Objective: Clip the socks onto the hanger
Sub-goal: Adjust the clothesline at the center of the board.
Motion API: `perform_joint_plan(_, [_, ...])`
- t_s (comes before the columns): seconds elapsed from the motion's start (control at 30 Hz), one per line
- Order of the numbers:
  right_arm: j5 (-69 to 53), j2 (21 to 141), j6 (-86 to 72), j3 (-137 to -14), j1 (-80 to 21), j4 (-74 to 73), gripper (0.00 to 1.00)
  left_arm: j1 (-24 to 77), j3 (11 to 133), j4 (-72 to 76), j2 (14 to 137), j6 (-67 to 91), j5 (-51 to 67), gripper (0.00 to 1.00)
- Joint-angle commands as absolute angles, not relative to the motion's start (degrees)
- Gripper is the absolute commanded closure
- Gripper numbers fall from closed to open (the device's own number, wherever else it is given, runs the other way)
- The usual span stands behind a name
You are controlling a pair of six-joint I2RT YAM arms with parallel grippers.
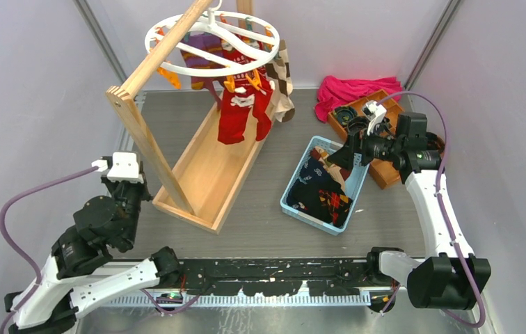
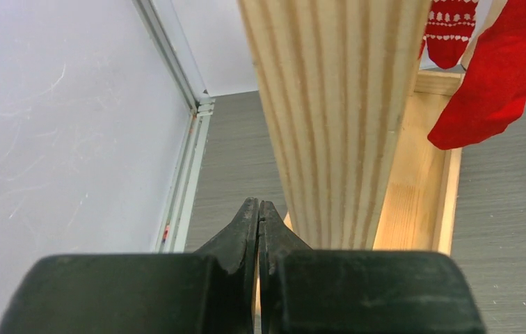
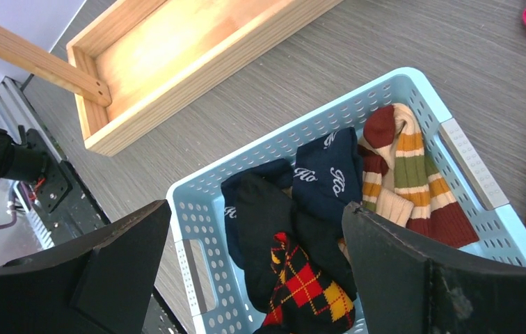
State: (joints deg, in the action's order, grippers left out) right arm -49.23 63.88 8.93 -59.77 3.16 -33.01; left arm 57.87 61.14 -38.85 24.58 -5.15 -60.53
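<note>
My left gripper [image 2: 259,216], jaws pressed together, empty, faces the post [image 2: 330,118], which blocks its view. My right gripper [image 3: 257,209] hangs wide open over the basket [image 3: 413,80], its fingers [image 3: 72,278] cutting off the heaped socks [image 3: 316,188]. Beyond, red socks [image 1: 243,111] hang lengthwise down, toes low, from the hanger [image 1: 213,21].

bright even light, soft shadows, near fingers blurred
</note>
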Motion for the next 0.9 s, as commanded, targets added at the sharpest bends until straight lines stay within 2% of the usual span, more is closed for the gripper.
perform_joint_plan(0.0, [-52.3,62.2,9.4,-59.0,3.9,-32.1,0.0,61.3,59.2,-27.4,23.1,-11.8,-66.6,1.0])
perform_joint_plan(0.17, [-54.3,62.2,8.8,-59.1,4.0,-31.9,0.0,75.5,59.4,-22.1,22.9,-18.3,-78.1,1.0])
perform_joint_plan(0.33, [-55.1,61.3,8.6,-58.5,4.2,-31.6,0.0,94.3,55.1,-4.4,16.0,-35.1,-89.4,1.0])
perform_joint_plan(0.37, [-55.1,61.4,8.6,-58.5,4.2,-31.6,0.0,96.8,56.0,-8.0,15.8,-33.0,-91.6,1.0])
perform_joint_plan(0.4, [-55.2,61.5,8.7,-58.6,4.3,-31.7,0.0,97.9,58.1,-18.1,16.1,-24.0,-93.6,1.0])
perform_joint_plan(0.47, [-55.3,61.4,8.9,-58.6,4.5,-31.7,0.0,98.3,65.5,-53.7,18.9,3.2,-97.2,1.0])
perform_joint_plan(0.5, [-55.3,61.3,8.9,-58.6,4.6,-31.7,0.0,98.0,68.0,-63.4,21.1,14.6,-97.4,1.0])
perform_joint_plan(0.7, [-55.8,61.2,9.0,-58.5,5.2,-31.9,0.0,97.8,72.6,-66.9,25.9,18.7,-97.4,1.0])
perform_joint_plan(0.87, [-56.5,60.2,9.6,-58.0,5.7,-31.9,0.0,97.8,69.1,-52.4,27.2,6.6,-96.9,1.0])
